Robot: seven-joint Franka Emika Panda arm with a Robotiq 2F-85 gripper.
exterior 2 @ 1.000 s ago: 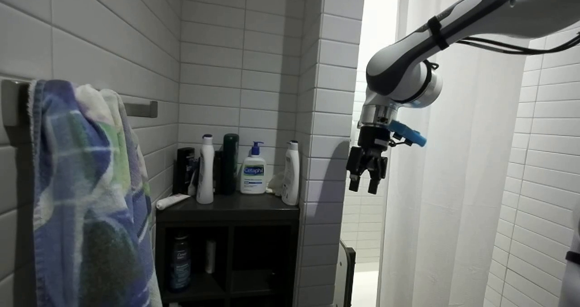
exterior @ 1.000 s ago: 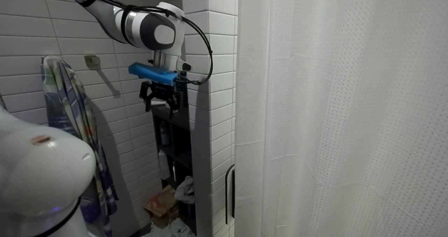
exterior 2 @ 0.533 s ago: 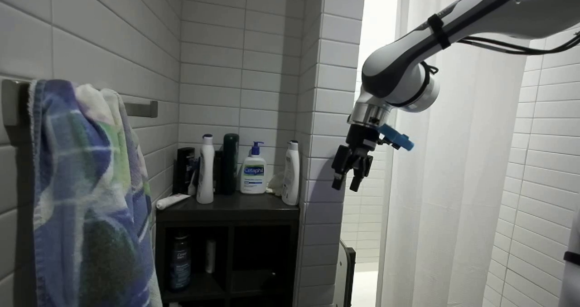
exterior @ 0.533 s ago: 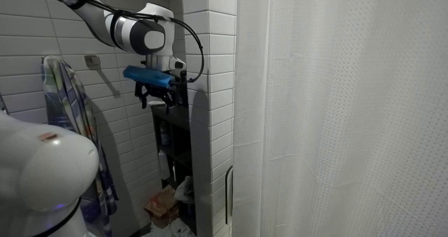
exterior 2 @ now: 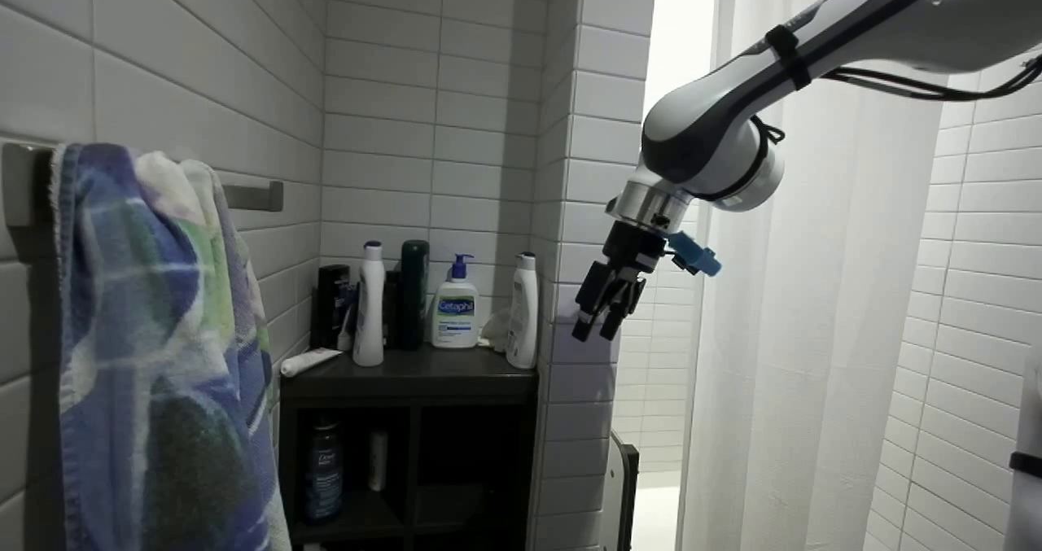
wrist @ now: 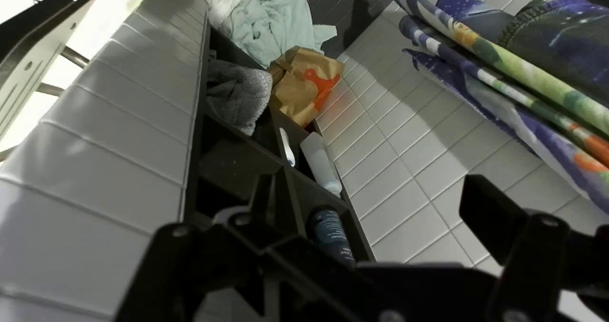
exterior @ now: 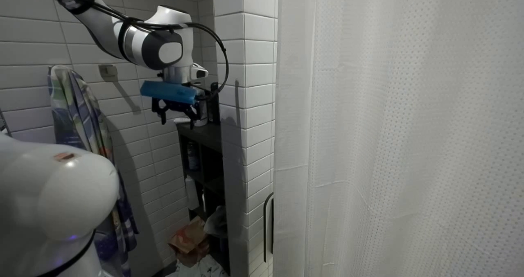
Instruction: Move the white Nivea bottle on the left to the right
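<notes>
The white bottle with a dark cap (exterior 2: pixel 370 307) stands upright at the left of the dark shelf unit's top in an exterior view; its label cannot be read. My gripper (exterior 2: pixel 595 331) is in the air to the right of the shelf, beside the tiled pillar, tilted with its fingertips down and towards the shelf. It also shows in an exterior view (exterior: pixel 177 123) and in the wrist view (wrist: pixel 366 193), with its jaws wide apart and nothing between them. The white bottle does not show in the wrist view.
On the shelf top (exterior 2: pixel 448 364) stand a Cetaphil pump bottle (exterior 2: pixel 456 311), a dark green bottle (exterior 2: pixel 413 295), a black bottle (exterior 2: pixel 332 307), a lying white tube (exterior 2: pixel 309 361) and a white bottle at right (exterior 2: pixel 523 311). A tiled pillar (exterior 2: pixel 598 168) and towel (exterior 2: pixel 163 331) flank the shelf.
The arm has moved towards the shelf, leftward in both exterior views. My gripper has tilted further, fingertips towards the shelf, and stays open. The bottles have not moved.
</notes>
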